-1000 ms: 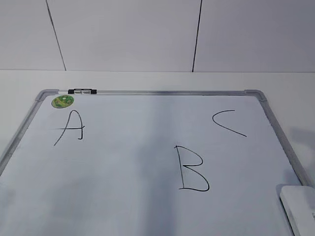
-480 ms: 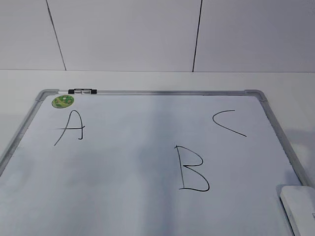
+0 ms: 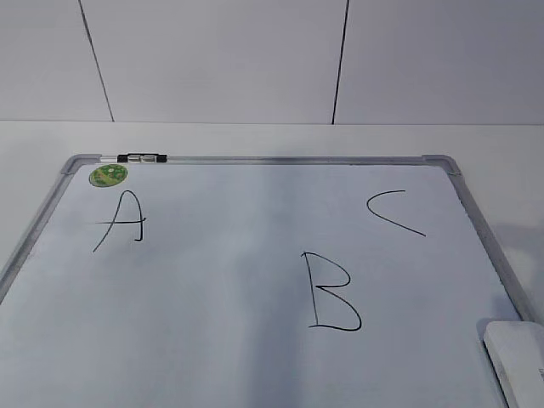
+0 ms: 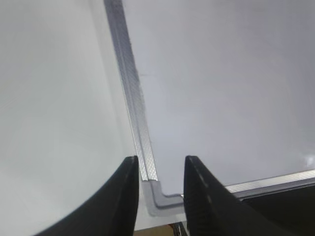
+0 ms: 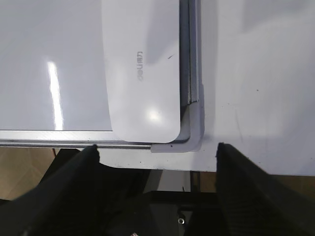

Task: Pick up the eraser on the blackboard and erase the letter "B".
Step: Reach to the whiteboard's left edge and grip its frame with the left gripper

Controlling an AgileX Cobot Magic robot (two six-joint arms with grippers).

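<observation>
The right end effector (image 5: 157, 152), two dark fingers at the bottom of the right wrist view, is spread wide apart w/ nothing between them. It hangs over the grey rounded corner of the blackboard (image 5: 189, 73), a large white dry-erase board w/ silver-grey metal frame. The eraser (image 5: 140, 64), a white glossy oblong plastic block w/ rounded corners and tiny grey lettering on top, lies on the board in upper centre of that view, its long edge just beside the frame's right rail, its rounded end near the corner. In the exterior view it shows only partly, at the lower right of the frame.

The left end effector (image 4: 160, 182), two black fingers at bottom centre of the left wrist view, has a narrow gap, holding nothing; it sits above another board corner, w/ white tabletop (image 4: 54, 98) to the left.

Exterior view: the letter "B" (image 3: 333, 291), thin black marker strokes, sits right of centre on the board, well apart from the eraser. An "A" (image 3: 121, 219) is at upper left below a round green sticker (image 3: 108, 175); a "C" (image 3: 393, 212) at upper right. A small black-and-silver marker (image 3: 142, 158) rests on the top rail.
</observation>
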